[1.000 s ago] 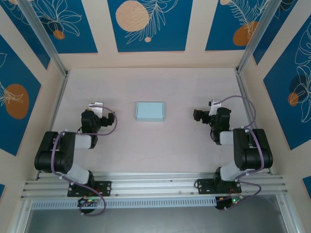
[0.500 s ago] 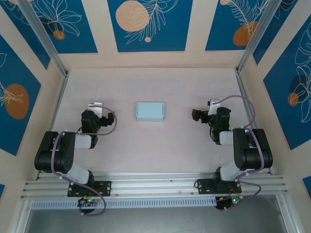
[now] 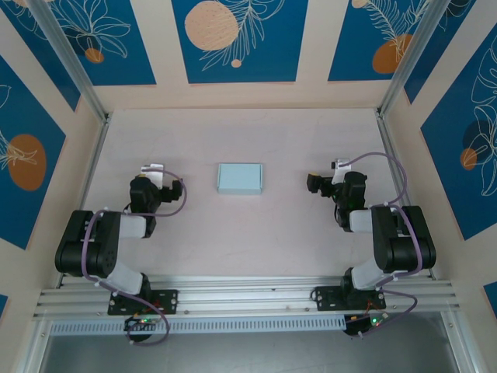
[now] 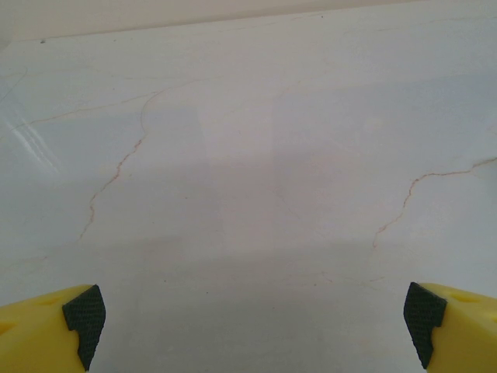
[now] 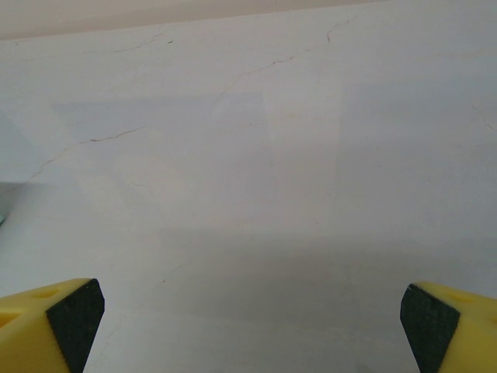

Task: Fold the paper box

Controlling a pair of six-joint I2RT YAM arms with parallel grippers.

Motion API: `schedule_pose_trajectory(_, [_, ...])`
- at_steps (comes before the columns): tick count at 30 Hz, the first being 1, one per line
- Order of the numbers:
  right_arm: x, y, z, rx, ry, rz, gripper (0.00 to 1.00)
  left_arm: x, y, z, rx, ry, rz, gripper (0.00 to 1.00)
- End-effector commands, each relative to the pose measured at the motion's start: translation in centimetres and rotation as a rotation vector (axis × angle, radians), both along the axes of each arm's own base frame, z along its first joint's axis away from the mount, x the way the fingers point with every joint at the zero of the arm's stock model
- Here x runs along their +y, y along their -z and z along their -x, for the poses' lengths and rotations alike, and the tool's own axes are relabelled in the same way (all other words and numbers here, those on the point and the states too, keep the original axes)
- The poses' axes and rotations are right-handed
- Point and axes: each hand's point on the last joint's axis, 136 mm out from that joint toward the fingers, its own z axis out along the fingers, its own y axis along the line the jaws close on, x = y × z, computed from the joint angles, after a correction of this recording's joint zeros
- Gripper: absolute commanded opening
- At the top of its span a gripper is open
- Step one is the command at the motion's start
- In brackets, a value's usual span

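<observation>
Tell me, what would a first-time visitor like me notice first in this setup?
A small pale-blue paper box lies alone near the middle of the pale table, looking like a shallow rectangle. Two black arms flank it, the left arm and the right arm, with the left gripper and right gripper both open and well apart from the box. Bold blue wall panels with orange circles surround the table.
</observation>
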Motion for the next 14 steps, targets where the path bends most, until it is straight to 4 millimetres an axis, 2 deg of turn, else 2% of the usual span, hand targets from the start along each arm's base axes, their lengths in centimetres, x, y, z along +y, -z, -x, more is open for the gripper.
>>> schedule_pose_trajectory(1, [-0.17, -0.85, -0.56, -0.029, 0.012, 0.008, 1.0, 0.05, -0.13, -0.13, -0.007, 0.011, 0.007, 1.0])
schedule_pose_trajectory(14, [-0.19, -0.79, -0.53, -0.027, 0.013, 0.009, 1.0, 0.02, -0.14, -0.11, -0.007, 0.013, 0.007, 1.0])
